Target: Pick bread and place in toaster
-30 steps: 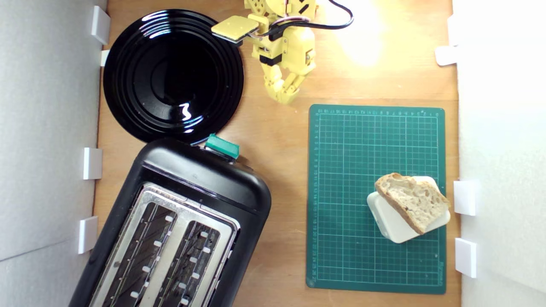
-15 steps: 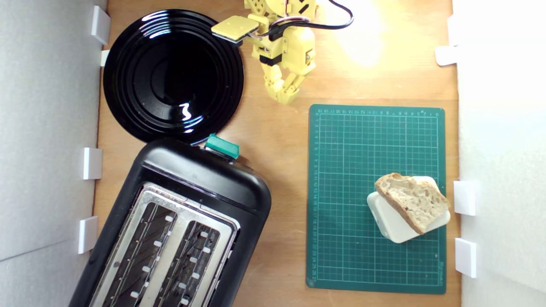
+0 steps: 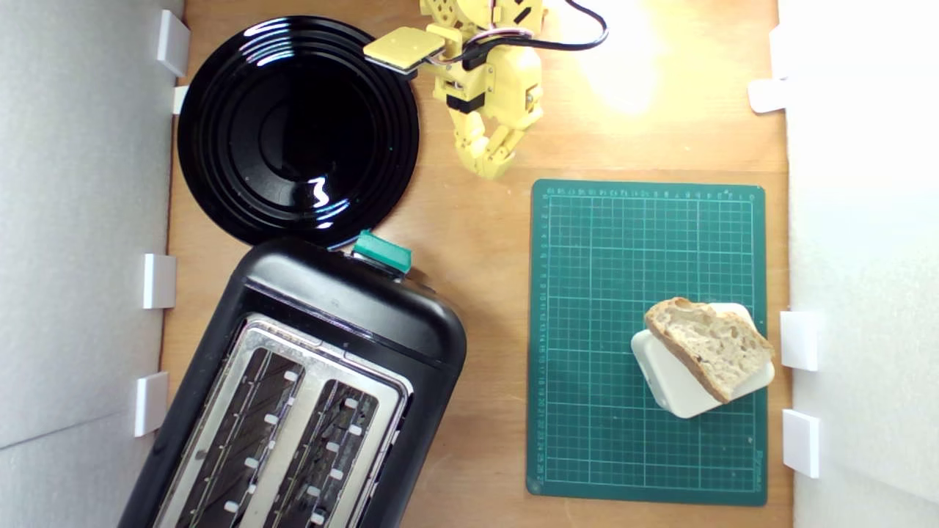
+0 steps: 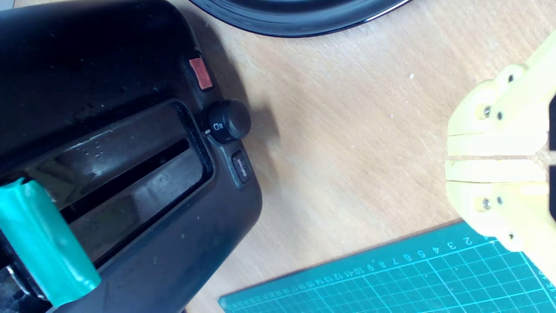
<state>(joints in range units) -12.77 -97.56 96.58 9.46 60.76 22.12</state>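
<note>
gripper (image 3: 493,170) closed, empty | bread (image 3: 711,345) on cream box (image 3: 671,385) | mat (image 4: 391,278) ruler digits readable | toaster (image 4: 130,182) button text illegible

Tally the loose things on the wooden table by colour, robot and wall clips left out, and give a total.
Black: 2, the round plate and the toaster
Green: 1, the cutting mat
Cream: 1, the rounded box
Brown and pale: 1, the bread lying on that box
Total: 5
</note>
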